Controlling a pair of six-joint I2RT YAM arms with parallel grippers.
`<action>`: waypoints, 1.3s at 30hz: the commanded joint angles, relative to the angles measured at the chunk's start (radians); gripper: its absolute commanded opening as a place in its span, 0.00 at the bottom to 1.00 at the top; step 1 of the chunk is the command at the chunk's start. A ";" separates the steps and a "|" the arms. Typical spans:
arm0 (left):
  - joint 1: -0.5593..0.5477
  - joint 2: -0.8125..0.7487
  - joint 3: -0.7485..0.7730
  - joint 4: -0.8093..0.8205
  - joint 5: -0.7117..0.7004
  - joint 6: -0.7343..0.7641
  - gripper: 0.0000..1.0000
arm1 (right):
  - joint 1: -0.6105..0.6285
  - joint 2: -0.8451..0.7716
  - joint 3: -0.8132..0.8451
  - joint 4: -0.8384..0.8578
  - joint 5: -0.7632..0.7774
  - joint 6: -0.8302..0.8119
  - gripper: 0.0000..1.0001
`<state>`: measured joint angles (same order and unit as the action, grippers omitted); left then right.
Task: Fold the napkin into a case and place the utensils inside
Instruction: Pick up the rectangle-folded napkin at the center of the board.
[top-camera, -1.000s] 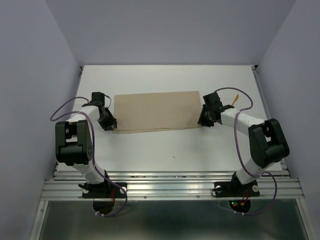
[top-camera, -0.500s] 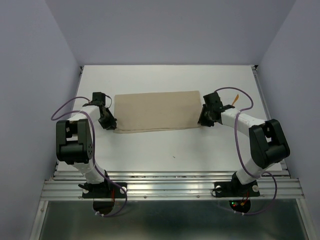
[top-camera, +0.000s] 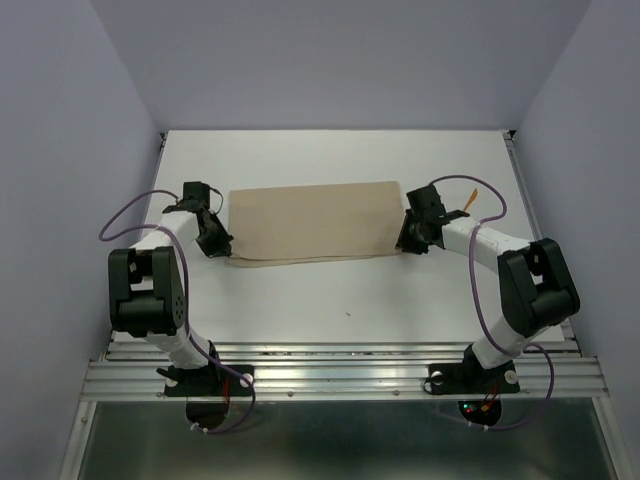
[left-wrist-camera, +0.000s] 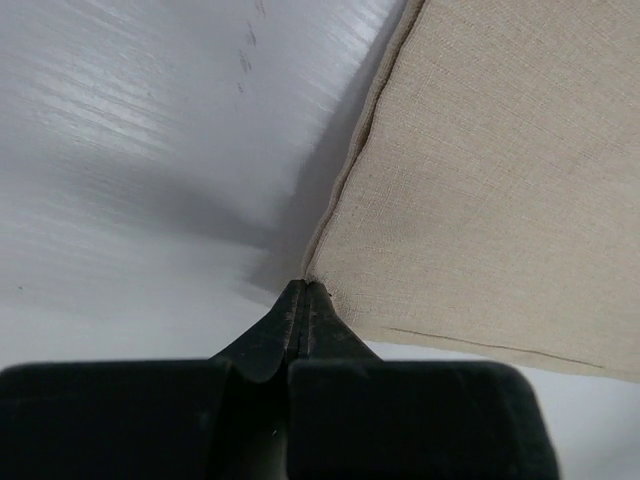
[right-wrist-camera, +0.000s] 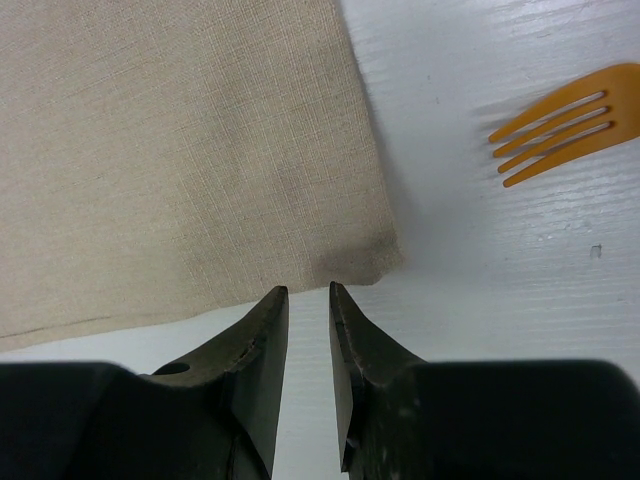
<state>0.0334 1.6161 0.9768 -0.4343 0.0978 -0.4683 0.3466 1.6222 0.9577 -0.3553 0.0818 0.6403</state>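
Right, from the top view I see the napkin (top-camera: 310, 222) lying flat on the white bench (top-camera: 330, 160) as a wide tan oblong, doubled over, with a lower layer peeking out along its bottom edge; it sits in the middle of the frame between my two arms. The left claw (top-camera: 213, 241) is at the napkin's lower left corner and the right claw (top-camera: 410, 240) is at its lower right corner. On the left wrist view the left claw (left-wrist-camera: 303, 300) is closed, its two black tips pressed together with no gap, and they meet the very corner of the napkin (left-wrist-camera: 490, 180), which fills the right side of that frame over the bench (left-wrist-camera: 120, 150); I cannot tell whether any cloth is caught between the tips. On the right wrist view the right claw (right-wrist-camera: 302, 293) stands slightly open with a narrow gap and nothing in it, its tips just below the bottom edge of the napkin (right-wrist-camera: 180, 150), a little left of the cloth's corner. An orange fork (right-wrist-camera: 560, 120) lies on the bare bench (right-wrist-camera: 500, 260) at the upper right of that frame, tines pointing towards the cloth but apart from it. From above, the orange fork (top-camera: 470, 199) shows just beyond the right arm, partly hidden by it.
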 joint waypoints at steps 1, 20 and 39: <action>-0.004 -0.059 0.043 -0.041 0.017 0.017 0.00 | -0.004 -0.041 -0.011 0.010 0.009 0.001 0.29; -0.004 -0.125 -0.013 -0.063 0.023 0.062 0.00 | -0.004 -0.061 -0.028 0.018 0.012 0.007 0.29; -0.003 0.160 0.367 -0.077 -0.046 0.056 0.56 | -0.004 -0.093 -0.013 0.016 -0.005 0.013 0.29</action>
<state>0.0334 1.6878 1.3136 -0.5117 0.0723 -0.4240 0.3466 1.5543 0.9184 -0.3580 0.0811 0.6479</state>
